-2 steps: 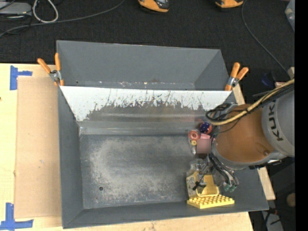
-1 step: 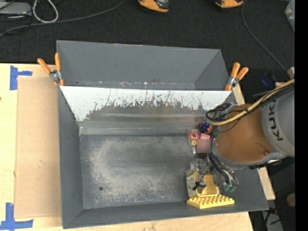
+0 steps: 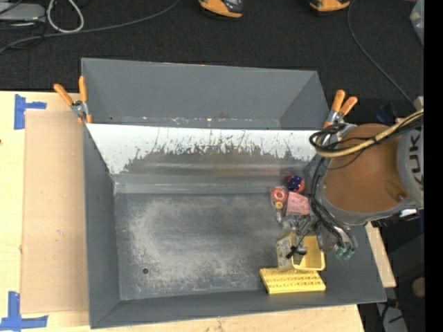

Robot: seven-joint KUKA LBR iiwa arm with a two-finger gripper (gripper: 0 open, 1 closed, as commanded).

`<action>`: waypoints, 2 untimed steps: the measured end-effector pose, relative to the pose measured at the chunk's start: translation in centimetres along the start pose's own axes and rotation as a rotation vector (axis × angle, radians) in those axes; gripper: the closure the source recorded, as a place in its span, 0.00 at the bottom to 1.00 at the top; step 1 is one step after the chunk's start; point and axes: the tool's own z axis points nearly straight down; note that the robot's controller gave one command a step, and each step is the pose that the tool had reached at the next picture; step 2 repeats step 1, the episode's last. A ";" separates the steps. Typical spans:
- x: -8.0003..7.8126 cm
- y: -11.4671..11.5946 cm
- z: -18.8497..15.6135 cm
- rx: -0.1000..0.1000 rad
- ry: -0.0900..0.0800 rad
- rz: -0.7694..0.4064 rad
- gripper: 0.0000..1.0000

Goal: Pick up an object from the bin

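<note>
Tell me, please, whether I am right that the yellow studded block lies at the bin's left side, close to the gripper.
Not left: the camera view shows the yellow studded block at the right side of the bin, close to the gripper.

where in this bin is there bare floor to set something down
The bin floor is bare across its left and centre, bordered by the left, back and front walls. The right end is crowded: the gripper, with a pink piece, red ring and blue bead behind it and a yellow studded block in front.
</note>
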 end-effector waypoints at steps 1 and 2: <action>0.1 -0.5 -8.7 -0.001 0.003 0.015 1.00; 0.1 -0.5 -8.7 -0.001 0.003 0.015 1.00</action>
